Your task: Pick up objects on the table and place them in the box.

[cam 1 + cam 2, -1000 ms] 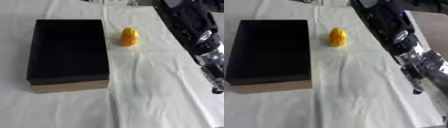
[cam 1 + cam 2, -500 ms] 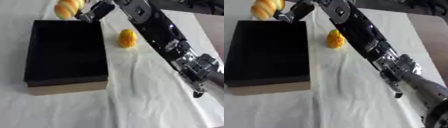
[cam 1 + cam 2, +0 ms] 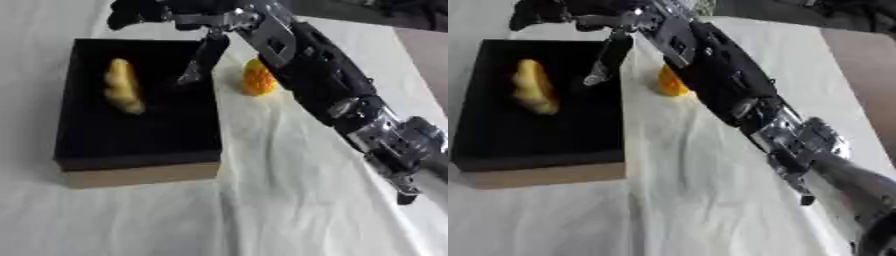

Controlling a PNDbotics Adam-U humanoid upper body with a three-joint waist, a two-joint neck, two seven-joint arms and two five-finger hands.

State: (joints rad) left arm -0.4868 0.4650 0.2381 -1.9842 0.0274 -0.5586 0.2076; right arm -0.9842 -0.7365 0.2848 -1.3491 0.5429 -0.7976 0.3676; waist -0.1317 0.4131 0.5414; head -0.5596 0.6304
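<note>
A black box (image 3: 140, 172) with tan outer walls stands on the white cloth at the left. Inside it, near the left wall, lies a long yellow object (image 3: 122, 92). A second yellow-orange object (image 3: 256, 78) stands on the cloth just right of the box's far right corner. My right arm stretches from the lower right up to the top left. My right hand (image 3: 188, 15) hangs open over the far edge of the box, with straight fingers (image 3: 201, 57) pointing left and only the thumb pointing down into it and touching nothing. My left hand shows in neither view.
My right forearm (image 3: 737, 95) crosses diagonally above the cloth and passes just over the yellow-orange object on the table. The white cloth (image 3: 262, 200) covers the table in front. The table's right edge (image 3: 833, 60) borders a brown floor.
Half a second ago my right hand held the long yellow object above the middle of the box's far edge. Now that object lies in the box and the hand is open.
</note>
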